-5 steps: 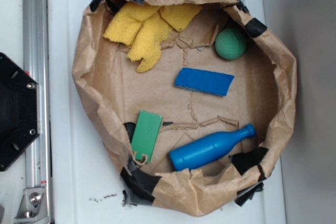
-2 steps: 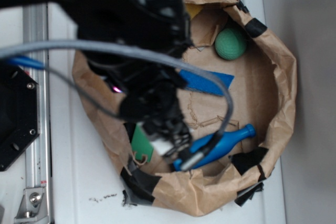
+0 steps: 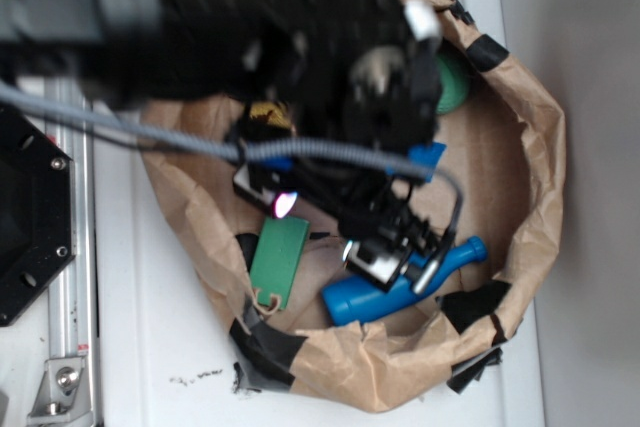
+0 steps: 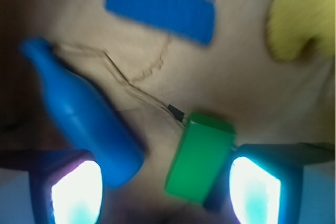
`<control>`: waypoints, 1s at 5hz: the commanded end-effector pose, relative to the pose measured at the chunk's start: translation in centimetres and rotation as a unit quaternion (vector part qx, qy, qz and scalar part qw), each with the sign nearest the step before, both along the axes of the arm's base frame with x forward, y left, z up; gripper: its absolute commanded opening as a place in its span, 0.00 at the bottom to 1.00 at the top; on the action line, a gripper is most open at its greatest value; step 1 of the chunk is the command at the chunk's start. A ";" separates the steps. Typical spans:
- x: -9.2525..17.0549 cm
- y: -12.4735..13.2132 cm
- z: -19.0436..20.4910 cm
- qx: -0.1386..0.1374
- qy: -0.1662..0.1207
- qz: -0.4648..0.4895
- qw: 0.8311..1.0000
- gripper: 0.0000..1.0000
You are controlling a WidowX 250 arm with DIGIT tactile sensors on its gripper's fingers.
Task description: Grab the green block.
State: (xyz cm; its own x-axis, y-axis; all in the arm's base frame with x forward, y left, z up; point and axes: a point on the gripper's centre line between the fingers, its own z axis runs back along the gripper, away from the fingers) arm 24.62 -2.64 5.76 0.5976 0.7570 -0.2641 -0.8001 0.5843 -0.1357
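gripper: hanging spread wide above the bag floor, gripping nothing
green block: lying flat at the lower-left of the paper bag, just beside one gripper finger in the wrist view, between the fingers but off-centre
blue bottle: lying on its side right of the block, apart from it
blue piece: sitting farther in
yellow cloth: bunching in the corner

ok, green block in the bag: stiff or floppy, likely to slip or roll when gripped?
The green block keeps straight edges and sharp corners, so probably rigid, not floppy. It is a flat slab lying on the crumpled paper bag, so unlikely to roll. Its plain surface may slide if pushed. The gripper looks open.
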 end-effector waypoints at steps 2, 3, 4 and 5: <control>-3.4 -2.5 -5.9 0.035 -0.011 -0.044 0.998 1.00; -4.4 -2.8 -4.0 0.036 -0.021 -0.048 0.998 1.00; -4.0 -1.6 -1.8 0.031 -0.038 -0.028 0.998 1.00; -2.4 0.4 1.9 0.040 -0.075 -0.002 0.996 1.00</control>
State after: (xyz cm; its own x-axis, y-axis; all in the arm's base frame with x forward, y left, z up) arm 22.29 -3.50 7.08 0.6396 0.7552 -0.1434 -0.7678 0.6186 -0.1667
